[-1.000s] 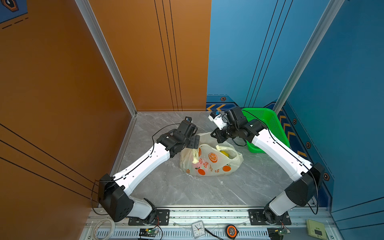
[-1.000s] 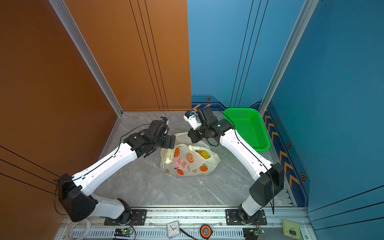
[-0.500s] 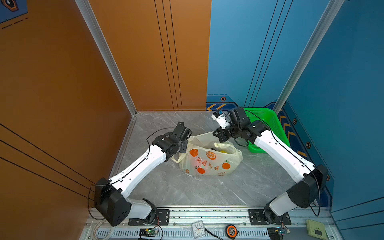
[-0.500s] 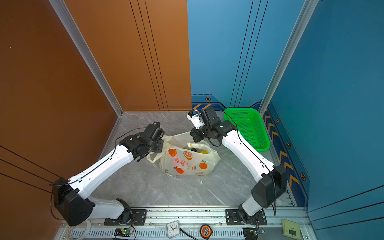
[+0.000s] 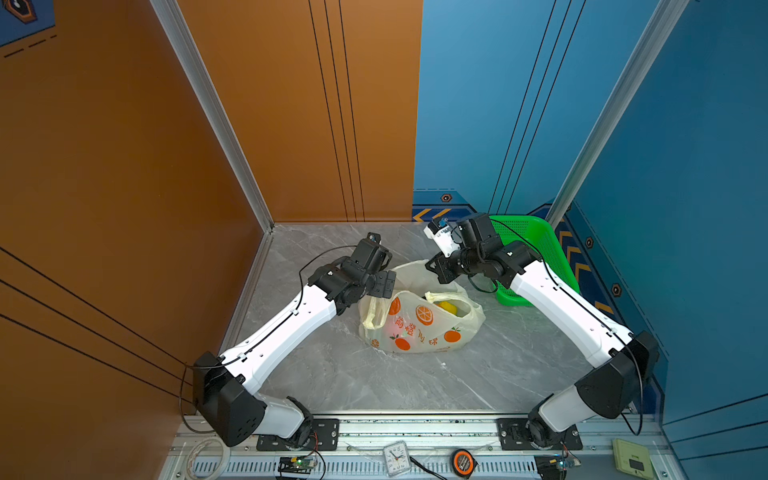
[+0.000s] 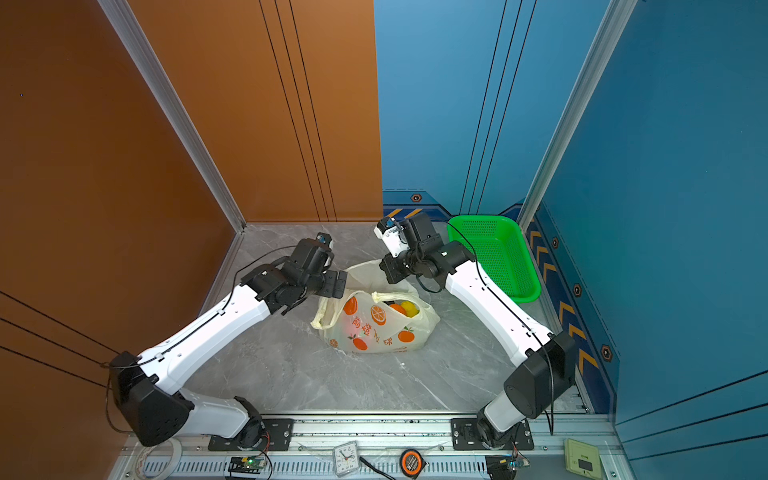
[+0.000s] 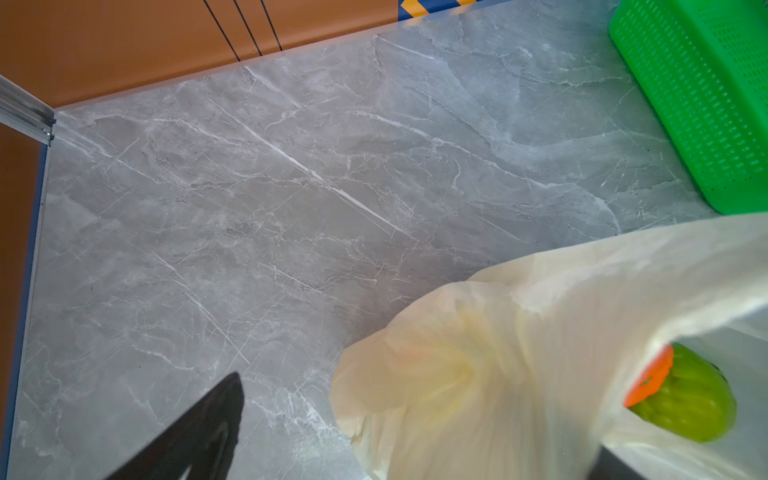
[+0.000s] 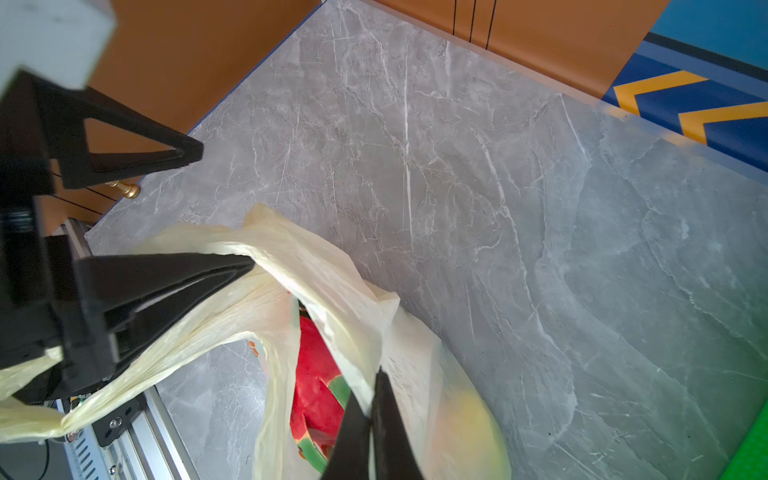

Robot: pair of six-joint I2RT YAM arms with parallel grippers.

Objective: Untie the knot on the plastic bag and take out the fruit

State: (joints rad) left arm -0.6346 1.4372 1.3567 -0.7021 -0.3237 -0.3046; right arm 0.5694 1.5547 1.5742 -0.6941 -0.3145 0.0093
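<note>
Plastic bag (image 5: 419, 328) sits mid-surface (image 5: 332, 374), mouth agape, nothing tied; fruit (image 5: 446, 307) shows inside. Right gripper (image 8: 372, 415) fingers closed, pinching the bag's rim. Left gripper (image 8: 227, 208) fingers spread wide, holding nothing, handle strap (image 5: 371, 312) just beside. Judged: untying done, extraction starting. Next calls for left reaching into the mouth.

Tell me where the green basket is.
In both top views the green basket sits at the far right, by the blue wall, just behind the right arm.
</note>
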